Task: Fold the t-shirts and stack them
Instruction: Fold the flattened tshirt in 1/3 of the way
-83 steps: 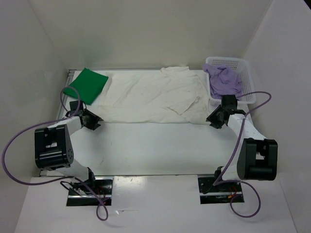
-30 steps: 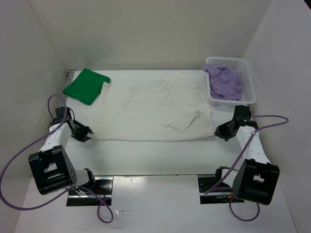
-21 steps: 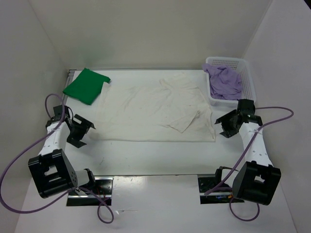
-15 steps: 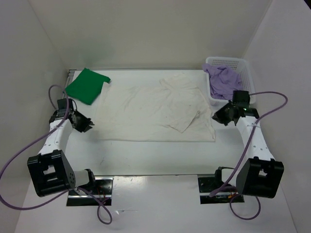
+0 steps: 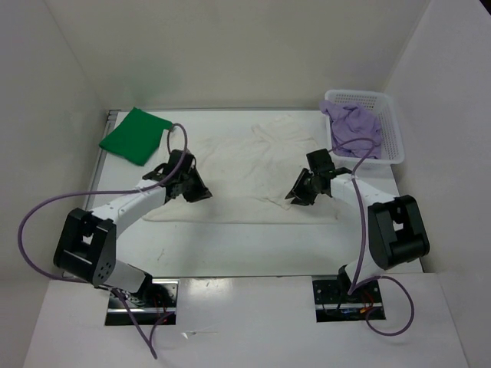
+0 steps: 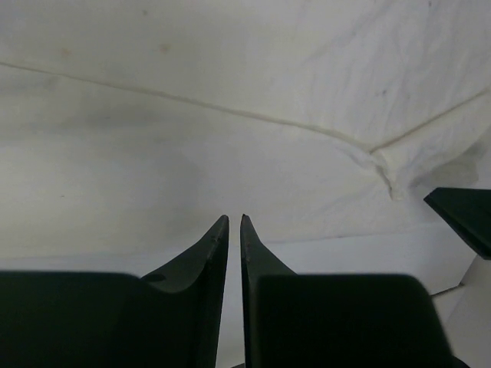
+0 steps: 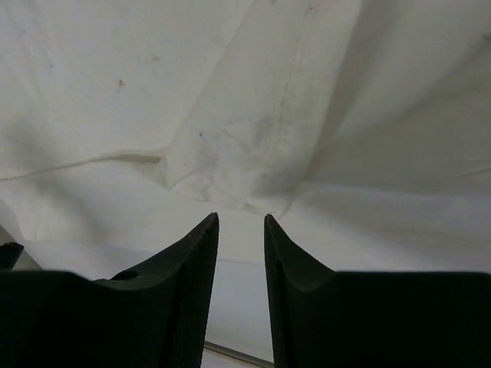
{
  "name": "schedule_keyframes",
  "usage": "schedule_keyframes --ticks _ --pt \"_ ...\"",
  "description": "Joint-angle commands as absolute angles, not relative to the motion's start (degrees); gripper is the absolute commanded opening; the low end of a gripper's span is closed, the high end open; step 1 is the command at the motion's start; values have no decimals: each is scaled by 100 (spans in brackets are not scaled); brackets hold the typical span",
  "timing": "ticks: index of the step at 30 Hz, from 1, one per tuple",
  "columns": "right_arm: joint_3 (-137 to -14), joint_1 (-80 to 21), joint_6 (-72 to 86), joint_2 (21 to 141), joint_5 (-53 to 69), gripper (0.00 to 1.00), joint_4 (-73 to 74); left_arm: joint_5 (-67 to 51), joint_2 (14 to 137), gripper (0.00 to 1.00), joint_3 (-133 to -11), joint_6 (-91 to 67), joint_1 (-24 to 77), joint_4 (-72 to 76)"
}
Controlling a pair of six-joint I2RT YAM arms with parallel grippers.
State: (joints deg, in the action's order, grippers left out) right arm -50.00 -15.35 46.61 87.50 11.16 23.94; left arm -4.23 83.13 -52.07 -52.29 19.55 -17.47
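Done: green t-shirt (image 5: 136, 136) folded, far left | todo: white t-shirt (image 5: 245, 165) flat mid counter (image 5: 245, 245), lavender t-shirt (image 5: 353, 126) bunched in basket (image 5: 387, 100) far right, stacking | L hand (image 5: 201, 193) nrly pressed together, R hand (image 5: 295, 195) spread, both empty.

The spread t-shirt (image 5: 253, 165) lies across the middle of the table (image 5: 230, 245), with the folded t-shirt (image 5: 136, 136) to its left at the far left corner, the two touching. The basket (image 5: 393, 146) stands at the far right corner, just beside the spread t-shirt's right edge, and the bunched t-shirt (image 5: 353, 126) lies in it, hanging over its far left rim. The left gripper (image 5: 196, 192) is over the spread t-shirt's near left part and the right gripper (image 5: 296, 196) over its near right part, both arms reaching in from the near edge.
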Motion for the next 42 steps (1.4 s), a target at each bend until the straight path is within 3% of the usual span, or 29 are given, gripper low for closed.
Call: schedule_keyframes --ticks 1,14,21,30,31,33,42 --pt "-4826 -1547 4667 8622 906 36 1986 -378 8332 17 -5203 -5476 2258 -1441" --pt "-4509 -1547 4720 8604 976 36 1776 -62 8024 18 -4491 -5476 2479 -1380" --pt "-4719 -1600 4658 8964 1107 30 1661 0 8024 19 -4228 -5476 2207 -1380" --pt "-4913 -1600 4605 9228 1045 30 1662 53 7717 19 -3903 -5476 1978 -1380" --pt "-4913 -1600 4553 9229 1046 22 1661 53 7717 19 -3902 -5476 1978 -1380" --pt "-4974 -1600 4553 9281 1046 17 1661 53 7664 19 -3902 -5476 1978 -1449" --pt "-5826 -1600 4491 9842 1212 11 1582 114 7348 19 -3717 -5476 1863 -1564"
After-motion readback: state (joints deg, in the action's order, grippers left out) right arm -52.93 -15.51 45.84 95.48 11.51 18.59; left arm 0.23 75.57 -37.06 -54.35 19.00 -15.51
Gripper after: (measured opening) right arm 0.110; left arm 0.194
